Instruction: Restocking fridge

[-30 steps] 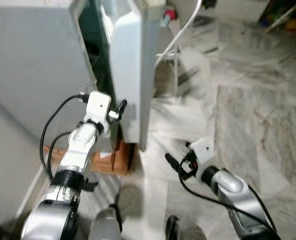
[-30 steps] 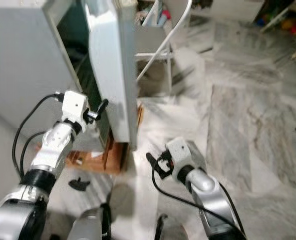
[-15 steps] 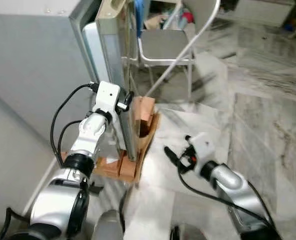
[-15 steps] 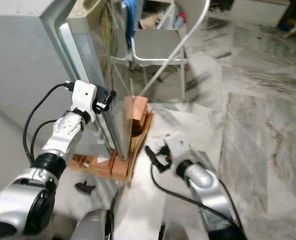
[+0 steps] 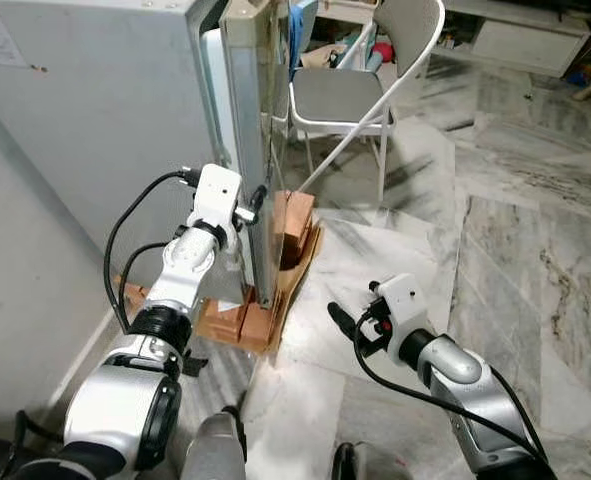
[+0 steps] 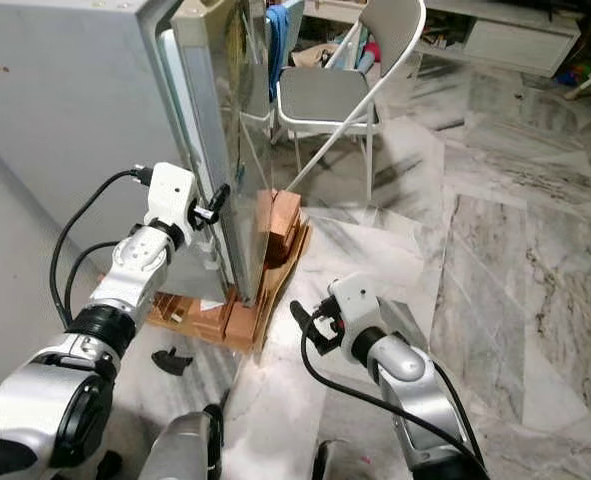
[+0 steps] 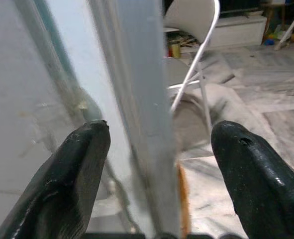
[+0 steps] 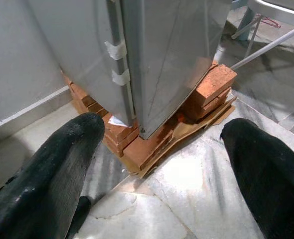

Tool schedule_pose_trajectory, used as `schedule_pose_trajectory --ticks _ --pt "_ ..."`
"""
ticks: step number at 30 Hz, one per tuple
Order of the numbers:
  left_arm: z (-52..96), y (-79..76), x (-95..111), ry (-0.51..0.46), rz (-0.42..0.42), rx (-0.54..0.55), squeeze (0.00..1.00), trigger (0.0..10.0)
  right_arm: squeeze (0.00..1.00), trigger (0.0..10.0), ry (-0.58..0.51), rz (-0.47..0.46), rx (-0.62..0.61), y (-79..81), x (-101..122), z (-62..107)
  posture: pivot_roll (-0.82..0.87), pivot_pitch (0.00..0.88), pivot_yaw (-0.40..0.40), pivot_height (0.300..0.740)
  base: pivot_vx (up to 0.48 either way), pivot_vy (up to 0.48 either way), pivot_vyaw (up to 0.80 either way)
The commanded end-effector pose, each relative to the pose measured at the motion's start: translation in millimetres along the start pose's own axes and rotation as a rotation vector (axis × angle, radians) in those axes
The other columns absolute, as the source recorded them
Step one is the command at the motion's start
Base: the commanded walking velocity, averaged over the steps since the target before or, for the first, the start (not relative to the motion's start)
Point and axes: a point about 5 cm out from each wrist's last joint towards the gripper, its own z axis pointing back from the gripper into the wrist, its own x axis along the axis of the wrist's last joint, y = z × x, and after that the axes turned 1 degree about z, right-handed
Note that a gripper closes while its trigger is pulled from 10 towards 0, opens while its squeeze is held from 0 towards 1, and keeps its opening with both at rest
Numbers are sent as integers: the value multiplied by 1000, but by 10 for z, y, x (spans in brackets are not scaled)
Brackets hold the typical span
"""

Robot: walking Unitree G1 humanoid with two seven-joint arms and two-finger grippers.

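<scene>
Grey steel fridge door (image 5: 250,150) is barely ajar, its edge between the left gripper's (image 7: 154,174) wide-spread fingers; nothing looks stocked yet.

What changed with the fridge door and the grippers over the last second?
The fridge door has swung nearly shut, from angled toward the camera to edge-on, led by the left gripper, whose open fingers straddle the door's edge. The camera shifted too. The right gripper stayed open and empty over the floor, and the fridge still sits on bricks.
</scene>
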Motion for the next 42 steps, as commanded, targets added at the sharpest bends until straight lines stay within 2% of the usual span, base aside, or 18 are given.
schedule_pose_trajectory --ticks 1,2,6,9,14,15,16,18,20,21,22,28,31,34,35,37,41,42 --pt "-94 -171 134 -23 -35 -67 0 10000 0 10000 2 -1 1 -18 -1 -6 45 143 -8 740 0 0 0" --pt "-125 -293 184 -37 -48 -113 0 10000 0 10000 3 -1 1 -16 -4 -9 38 139 -6 740 0 0 0" --pt "-100 -436 170 -53 -54 -182 0 10000 0 10000 5 -6 -2 -11 -17 -9 37 136 0 740 0 0 0" --pt "1 -386 43 -44 -40 -207 0 10000 0 10000 6 -10 -6 -12 -27 -5 41 139 2 740 0 0 0" --pt "330 -50 -302 4 -7 -145 0 10000 0 10000 -29 -10 -44 -45 12 -2 54 136 1 740 0 0 0" --pt "475 94 -397 14 17 -82 0 10000 0 10000 -85 -13 -88 -80 93 -6 59 132 -1 740 0 0 0" --pt "541 154 -438 21 29 -51 0 10000 0 10000 -113 -18 -108 -96 130 -6 62 131 -2 740 0 0 0" --pt "826 347 -561 24 54 72 0 10000 0 10000 -197 -48 -192 -160 245 -10 80 124 -7 740 0 0 0" --pt "930 405 -594 24 65 122 0 10000 0 10000 -227 -56 -218 -178 287 -13 83 124 -9 740 0 0 0" --pt "1100 490 -633 28 72 209 0 10000 0 10000 -262 -40 -253 -195 349 -14 97 127 -15 740 0 0 0" --pt "1100 490 -633 28 72 209 0 10000 0 10000 -262 -40 -253 -195 349 -14 97 127 -15 740 0 0 0" --pt "1562 648 -684 42 100 422 0 10000 0 10000 -309 -38 -354 -286 403 65 121 111 -16 740 0 0 0" --pt "1694 593 -687 45 156 478 0 10000 0 10000 -310 -39 -399 -327 308 105 110 59 -9 740 0 0 -406" --pt "1709 448 -687 46 173 442 0 10000 0 10000 -307 -89 -459 -375 224 155 111 40 -13 740 0 0 -350" --pt "1711 397 -691 52 179 427 0 10000 0 10000 -312 -84 -466 -370 215 179 103 21 -15 740 0 0 0" --pt "1755 252 -755 88 181 366 0 10000 0 10000 -313 5 -437 -308 176 316 94 13 -17 740 0 0 0" --pt "1895 184 -846 144 179 342 0 10000 0 10000 -275 20 -423 -301 62 462 84 7 -16 740 0 0 0" --pt "2003 171 -908 179 197 359 0 10000 0 10000 -254 28 -424 -322 -2 547 80 4 -15 740 0 0 0"
